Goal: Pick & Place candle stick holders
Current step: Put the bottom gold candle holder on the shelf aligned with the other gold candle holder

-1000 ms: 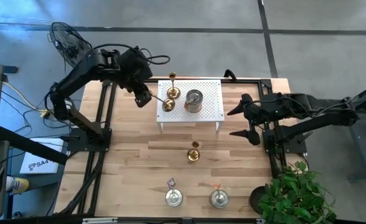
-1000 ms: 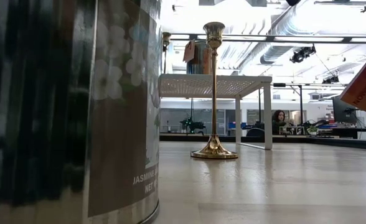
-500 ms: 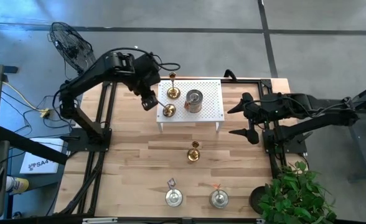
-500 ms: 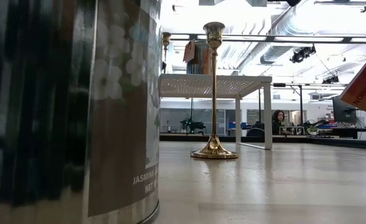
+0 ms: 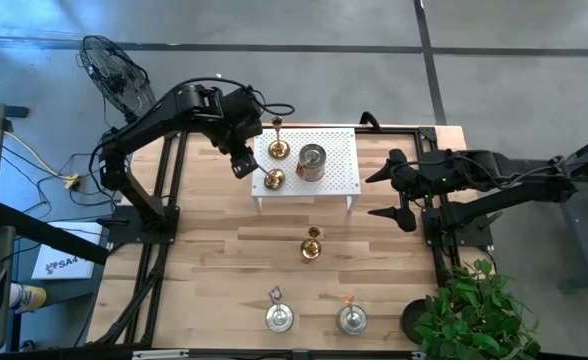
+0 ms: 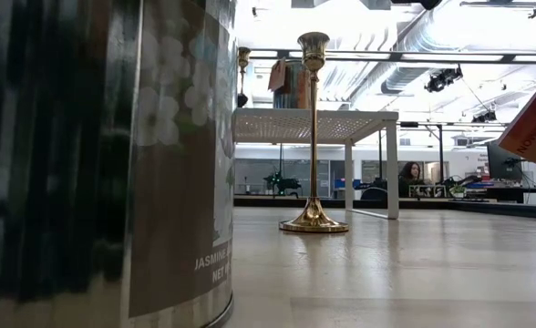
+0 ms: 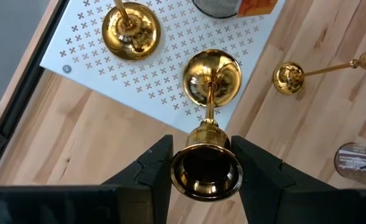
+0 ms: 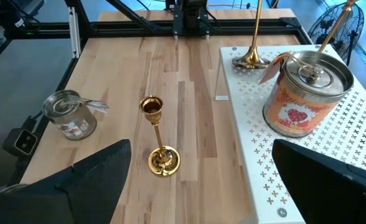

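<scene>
One brass candle stick holder stands on the white rack [image 5: 339,170] from above; our left claw [image 5: 242,165] grips a second one, tilted. Left wrist: fingers [image 7: 152,163] pinch its cup [image 7: 206,169], so we should seat the base flat before letting go. Our right claw [image 5: 402,195] waits open beside the surface.

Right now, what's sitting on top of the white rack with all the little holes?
On the white rack stand one gold candlestick and a metal tin. The left gripper is shut on a second, tilted candlestick's cup. That cup hides part of the rack below it.
</scene>
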`<action>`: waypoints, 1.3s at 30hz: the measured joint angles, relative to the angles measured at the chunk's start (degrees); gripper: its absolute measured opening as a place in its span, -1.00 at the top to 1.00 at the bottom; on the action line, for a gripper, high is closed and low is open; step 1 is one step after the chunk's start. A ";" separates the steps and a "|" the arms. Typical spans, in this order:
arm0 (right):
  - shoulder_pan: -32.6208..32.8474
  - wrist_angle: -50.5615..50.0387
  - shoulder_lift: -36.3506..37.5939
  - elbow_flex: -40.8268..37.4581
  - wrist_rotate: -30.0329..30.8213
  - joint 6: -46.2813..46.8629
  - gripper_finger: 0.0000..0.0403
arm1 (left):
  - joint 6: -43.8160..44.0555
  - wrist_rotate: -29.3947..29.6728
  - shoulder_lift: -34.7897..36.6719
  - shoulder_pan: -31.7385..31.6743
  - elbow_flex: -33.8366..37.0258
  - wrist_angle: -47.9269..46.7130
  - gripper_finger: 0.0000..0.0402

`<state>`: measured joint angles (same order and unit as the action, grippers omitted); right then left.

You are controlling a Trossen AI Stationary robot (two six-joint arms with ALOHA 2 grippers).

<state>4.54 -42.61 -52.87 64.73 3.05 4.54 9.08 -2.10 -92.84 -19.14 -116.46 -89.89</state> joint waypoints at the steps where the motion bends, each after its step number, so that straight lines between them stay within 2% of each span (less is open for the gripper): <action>1: 0.00 0.00 -0.01 0.00 0.00 0.00 -0.91 | 0.05 -0.16 0.00 0.00 0.00 -0.02 0.33; 17: 0.01 0.08 -0.01 0.00 -0.32 0.01 -0.91 | 0.15 -1.12 0.79 0.02 -4.28 -0.24 0.33; 22: 0.00 3.74 -0.09 0.00 -0.71 1.20 -0.91 | 0.09 -1.48 0.76 0.02 -4.28 -0.21 0.33; 28: 0.02 11.41 -1.20 0.02 -9.96 -3.32 -0.91 | 0.11 -1.45 0.76 0.04 -4.26 -0.17 0.33; 31: 0.02 12.24 -1.98 0.02 -12.58 -3.41 -0.91 | -0.26 -1.43 0.76 0.04 -4.25 -0.15 0.33; 39: 0.02 12.37 -5.14 0.02 -12.64 -3.50 -0.91 | -1.68 -1.45 0.85 0.04 1.29 0.20 0.33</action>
<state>4.56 -30.24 -58.01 64.75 -9.59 1.04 7.40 -3.55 -91.99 -19.09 -115.18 -89.69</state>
